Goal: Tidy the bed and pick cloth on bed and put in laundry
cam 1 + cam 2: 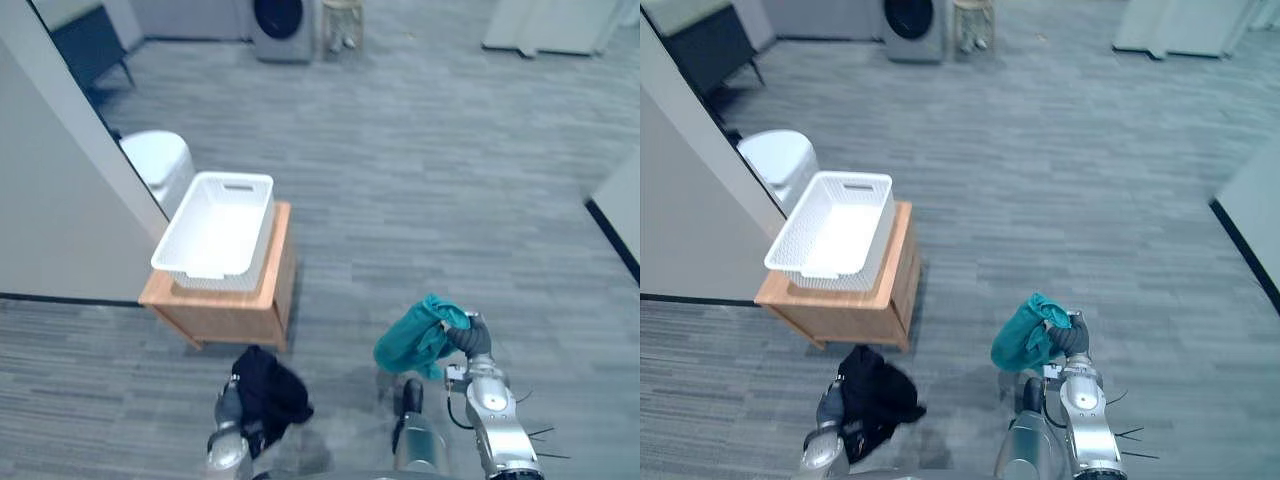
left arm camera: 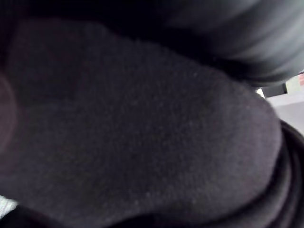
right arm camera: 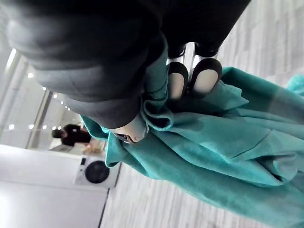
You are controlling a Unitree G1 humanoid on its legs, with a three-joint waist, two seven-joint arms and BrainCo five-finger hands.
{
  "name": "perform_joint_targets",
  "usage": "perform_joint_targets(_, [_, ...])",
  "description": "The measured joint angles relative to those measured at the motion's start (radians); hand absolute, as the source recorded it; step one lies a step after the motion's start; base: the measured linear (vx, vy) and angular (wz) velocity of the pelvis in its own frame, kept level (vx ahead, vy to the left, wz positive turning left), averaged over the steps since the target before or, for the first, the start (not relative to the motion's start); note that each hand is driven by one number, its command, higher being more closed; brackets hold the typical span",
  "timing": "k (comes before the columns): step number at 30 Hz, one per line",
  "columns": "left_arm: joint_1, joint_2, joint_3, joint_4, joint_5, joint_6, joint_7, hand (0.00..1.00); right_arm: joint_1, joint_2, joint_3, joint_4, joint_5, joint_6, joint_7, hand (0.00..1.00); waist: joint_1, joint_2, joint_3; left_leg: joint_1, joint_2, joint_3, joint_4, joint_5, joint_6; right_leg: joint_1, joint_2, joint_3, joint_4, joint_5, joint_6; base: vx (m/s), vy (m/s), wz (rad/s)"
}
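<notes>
Carry step judged in hand. Teal cloth is held by the right hand, fingers curled round it. Black cloth is bunched over the left hand, grip not discernible. White laundry basket is noted at 11 o'clock on a wooden table; approach and release over it are required.

A black cloth is right up close to me. It looks soft and fuzzy. It is bunched into one big round lump, with a thick fold along one edge. The dark ribbed cover of my left hand sits just beside the lump. Past the cloth I can see a little pale patch of the room.
</notes>
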Motion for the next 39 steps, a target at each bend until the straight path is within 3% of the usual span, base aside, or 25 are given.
perform_joint_targets(1, [0.007, -0.029, 0.002, -0.001, -0.001, 0.001, 0.000, 1.00, -0.005, -0.017, -0.001, -0.001, 0.000, 0.001, 0.003, 1.00, -0.001, 0.060, -0.012, -0.124, 0.108, 0.008, 0.285, 0.024, 0.042, 0.018, 0.031, -0.057, 0.050, 0.011, -0.016, 0.66, -0.722, 0.90])
perform_joint_targets(2, [0.010, -0.040, 0.000, -0.001, -0.003, 0.003, 0.004, 1.00, -0.005, -0.033, -0.001, -0.010, 0.001, 0.001, 0.004, 1.00, 0.001, 0.088, -0.005, -0.232, 0.199, 0.024, 0.510, 0.115, 0.117, 0.067, 0.052, -0.103, 0.037, 0.033, -0.049, 0.52, -0.559, 0.82])
perform_joint_targets(4, [0.011, -0.040, -0.007, 0.000, -0.015, 0.002, -0.005, 1.00, -0.017, -0.039, 0.019, -0.024, 0.014, 0.001, 0.010, 1.00, 0.009, 0.136, 0.017, -0.347, 0.334, 0.074, 0.796, 0.199, 0.147, 0.198, 0.116, -0.164, -0.006, 0.003, -0.101, 0.49, -0.449, 0.64])
perform_joint_targets(7, [0.012, -0.040, 0.005, -0.011, -0.021, -0.010, -0.019, 1.00, -0.044, -0.036, 0.019, -0.046, 0.026, -0.003, 0.005, 1.00, 0.012, 0.096, 0.034, -0.448, 0.286, 0.202, 0.874, 0.178, 0.162, 0.336, 0.106, -0.208, -0.086, -0.040, -0.123, 0.47, -0.349, 0.45])
perform_joint_targets(9, [0.009, -0.040, 0.006, -0.035, -0.022, -0.014, -0.044, 1.00, -0.077, -0.038, -0.002, -0.072, 0.023, -0.004, 0.002, 1.00, 0.031, 0.077, 0.035, -0.519, 0.204, 0.358, 0.633, 0.149, 0.113, 0.406, 0.104, -0.269, -0.170, -0.047, -0.128, 0.40, -0.213, 0.27])
perform_joint_targets(10, [0.009, -0.040, 0.006, -0.048, -0.021, -0.014, -0.047, 1.00, -0.087, -0.038, -0.014, -0.071, 0.021, -0.003, 0.001, 1.00, 0.033, 0.072, 0.036, -0.519, 0.187, 0.411, 0.547, 0.151, 0.110, 0.424, 0.106, -0.291, -0.186, -0.048, -0.123, 0.45, -0.169, 0.59])
perform_joint_targets(11, [0.009, -0.040, 0.005, -0.074, -0.021, -0.015, -0.049, 1.00, -0.094, -0.040, -0.041, -0.071, 0.006, -0.003, 0.000, 1.00, 0.030, 0.064, 0.032, -0.500, 0.157, 0.597, 0.365, 0.155, 0.107, 0.471, 0.112, -0.357, -0.222, -0.051, -0.100, 0.48, -0.156, 0.99])
perform_joint_targets(12, [0.009, -0.040, 0.002, -0.093, -0.020, -0.015, -0.052, 1.00, -0.093, -0.039, -0.070, -0.071, -0.004, -0.002, -0.003, 1.00, 0.023, 0.056, 0.027, -0.467, 0.132, 0.765, 0.257, 0.158, 0.129, 0.511, 0.120, -0.413, -0.235, -0.070, -0.074, 0.48, -0.144, 1.15])
perform_joint_targets(13, [0.009, -0.040, 0.000, -0.101, -0.018, -0.015, -0.056, 1.00, -0.093, -0.039, -0.086, -0.072, -0.009, -0.002, -0.007, 1.00, 0.022, 0.055, 0.022, -0.449, 0.120, 0.839, 0.220, 0.159, 0.152, 0.529, 0.124, -0.446, -0.221, -0.090, -0.057, 0.52, -0.087, 1.33])
perform_joint_targets(14, [0.011, -0.040, -0.001, -0.101, -0.011, -0.015, -0.067, 1.00, -0.092, -0.051, -0.109, -0.072, -0.012, -0.002, -0.022, 1.00, 0.014, 0.066, 0.013, -0.415, 0.084, 0.883, 0.135, 0.130, 0.259, 0.522, 0.112, -0.512, -0.060, -0.166, -0.027, 0.42, -0.015, 1.18])
perform_joint_targets(15, [0.001, -0.038, 0.004, -0.095, -0.010, -0.014, -0.067, 1.00, -0.095, -0.049, -0.120, -0.071, -0.012, -0.001, -0.026, 1.00, 0.004, 0.050, 0.015, -0.403, 0.055, 0.852, 0.112, 0.135, 0.298, 0.503, 0.067, -0.528, 0.063, -0.201, -0.022, 0.47, 0.013, 1.61])
perform_joint_targets(16, [-0.005, -0.038, 0.013, -0.092, -0.010, -0.005, -0.066, 1.00, -0.094, -0.032, -0.133, -0.079, -0.013, 0.000, -0.032, 1.00, -0.014, 0.005, 0.017, -0.369, -0.020, 0.799, 0.048, 0.142, 0.288, 0.425, -0.055, -0.545, 0.359, -0.185, -0.054, 0.43, 0.045, 1.87])
perform_joint_targets(17, [-0.008, -0.035, 0.010, -0.090, -0.008, -0.003, -0.066, 1.00, -0.094, -0.012, -0.144, -0.101, -0.014, -0.001, -0.043, 1.00, -0.041, -0.028, 0.017, -0.347, -0.069, 0.714, 0.018, 0.150, 0.300, 0.315, -0.145, -0.483, 0.644, -0.159, -0.146, 0.43, 0.017, 1.88])
perform_joint_targets(18, [-0.011, -0.029, 0.005, -0.087, -0.004, -0.001, -0.064, 1.00, -0.094, -0.003, -0.148, -0.109, -0.014, -0.002, -0.043, 1.00, -0.049, -0.035, 0.020, -0.335, -0.075, 0.686, 0.016, 0.153, 0.296, 0.286, -0.155, -0.450, 0.691, -0.167, -0.143, 0.50, -0.024, 1.89])
perform_joint_targets(21, [-0.026, -0.015, -0.023, -0.083, 0.001, 0.004, -0.062, 1.00, -0.089, 0.029, -0.173, -0.149, -0.014, -0.003, -0.044, 1.00, -0.054, -0.037, 0.026, -0.248, -0.085, 0.533, -0.006, 0.161, 0.283, 0.217, -0.105, -0.289, 0.582, -0.227, -0.138, 0.58, -0.171, 1.63])
perform_joint_targets(23, [-0.058, 0.006, -0.036, -0.076, 0.013, 0.002, -0.064, 1.00, -0.062, 0.035, -0.228, -0.248, -0.013, -0.005, -0.047, 1.00, -0.071, -0.037, 0.025, -0.233, -0.085, 0.371, -0.017, 0.176, 0.258, 0.179, 0.030, 0.006, 0.306, -0.234, -0.115, 0.45, -0.353, 2.04])
perform_joint_targets(24, [-0.064, 0.011, -0.039, -0.073, 0.020, 0.001, -0.065, 1.00, -0.061, 0.035, -0.250, -0.263, -0.013, -0.006, -0.048, 1.00, -0.078, -0.038, 0.025, -0.233, -0.087, 0.335, -0.017, 0.179, 0.253, 0.176, 0.057, 0.078, 0.249, -0.229, -0.105, 0.34, -0.388, 2.24])
perform_joint_targets(25, [-0.076, 0.022, -0.046, -0.059, 0.036, -0.006, -0.069, 1.00, -0.061, 0.035, -0.305, -0.294, -0.012, -0.013, -0.063, 1.00, -0.090, -0.047, 0.023, -0.233, -0.094, 0.259, -0.020, 0.192, 0.225, 0.174, 0.099, 0.227, 0.102, -0.182, -0.051, 0.29, -0.399, 1.71])
perform_joint_targets(26, [-0.076, 0.032, -0.048, -0.056, 0.041, -0.008, -0.069, 1.00, -0.059, 0.036, -0.332, -0.309, -0.012, -0.016, -0.080, 1.00, -0.091, -0.067, 0.016, -0.233, -0.110, 0.221, -0.021, 0.193, 0.194, 0.179, 0.100, 0.274, 0.019, -0.092, -0.037, 0.33, -0.481, 1.99])
perform_joint_targets(27, [-0.076, 0.061, -0.043, -0.032, 0.051, -0.014, -0.071, 1.00, -0.062, 0.033, -0.361, -0.332, -0.012, -0.024, -0.109, 1.00, -0.088, -0.113, 0.011, -0.226, -0.144, 0.159, -0.021, 0.176, 0.144, 0.185, 0.079, 0.295, -0.031, 0.032, 0.017, 0.24, -0.377, 1.18])
perform_joint_targets(30, [-0.041, 0.032, -0.041, -0.005, 0.074, -0.017, -0.091, 1.00, -0.066, 0.031, -0.378, -0.411, -0.012, -0.031, -0.131, 1.00, -0.066, -0.082, -0.005, -0.252, -0.080, 0.106, -0.018, 0.169, 0.093, 0.292, 0.091, 0.228, -0.224, 0.041, -0.007, 0.17, -0.240, 0.64])
perform_joint_targets(32, [-0.026, 0.011, -0.045, -0.006, 0.077, -0.019, -0.096, 1.00, -0.068, 0.030, -0.385, -0.469, -0.011, -0.045, -0.139, 1.00, -0.058, -0.063, -0.015, -0.261, -0.059, 0.065, -0.019, 0.178, 0.078, 0.339, 0.105, 0.181, -0.300, 0.074, -0.025, 0.10, -0.182, 0.52])
perform_joint_targets(35, [-0.023, -0.005, -0.047, -0.006, 0.076, -0.025, -0.109, 1.00, -0.126, 0.007, -0.395, -0.542, -0.012, -0.082, -0.149, 1.00, -0.047, -0.068, -0.018, -0.284, -0.038, 0.018, 0.002, 0.182, 0.066, 0.367, 0.119, 0.128, -0.324, 0.080, -0.031, 0.05, -0.111, 0.53])
perform_joint_targets(36, [-0.028, -0.005, -0.049, -0.006, 0.075, -0.026, -0.110, 1.00, -0.168, -0.029, -0.399, -0.546, -0.012, -0.101, -0.154, 1.00, -0.051, -0.067, -0.018, -0.315, -0.025, 0.028, 0.046, 0.170, 0.053, 0.367, 0.118, 0.106, -0.323, 0.081, -0.032, 0.02, -0.055, 0.50])
perform_joint_targets(39, [-0.035, 0.000, -0.049, -0.007, 0.072, -0.026, -0.110, 1.00, -0.232, -0.112, -0.447, -0.544, -0.012, -0.104, -0.157, 1.00, -0.050, -0.054, -0.015, -0.374, 0.044, 0.167, 0.160, 0.141, 0.078, 0.368, 0.132, 0.067, -0.296, 0.078, -0.036, -0.01, 0.016, 0.50])
